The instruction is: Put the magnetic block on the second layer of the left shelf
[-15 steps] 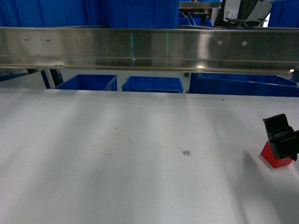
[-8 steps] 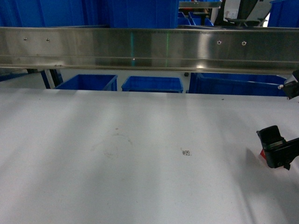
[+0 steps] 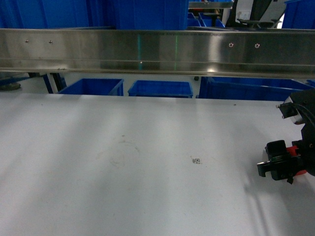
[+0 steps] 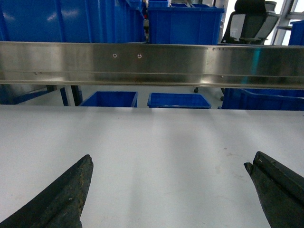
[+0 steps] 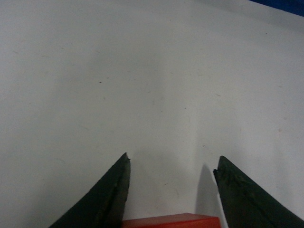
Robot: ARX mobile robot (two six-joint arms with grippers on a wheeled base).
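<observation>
The magnetic block (image 3: 296,149) is a small red cube, mostly hidden behind my right gripper (image 3: 273,167) at the right edge of the head view, on the white table (image 3: 147,147). In the right wrist view the block's (image 5: 171,221) top edge sits between the two dark fingers of the right gripper (image 5: 173,156), which is shut on it. My left gripper (image 4: 170,159) stands wide open over bare tabletop with nothing in it, and is out of the head view. A steel shelf rail (image 3: 147,51) spans the back, with a large blue bin (image 3: 147,14) above it.
Under the rail, blue bins (image 3: 160,88) stand on the floor beyond the table's far edge. An office chair (image 4: 249,23) is at the back right. A small printed marker (image 3: 196,160) lies mid-table.
My right gripper has come down over the red block, its fingers pointing left. The block is now mostly hidden behind the gripper.
</observation>
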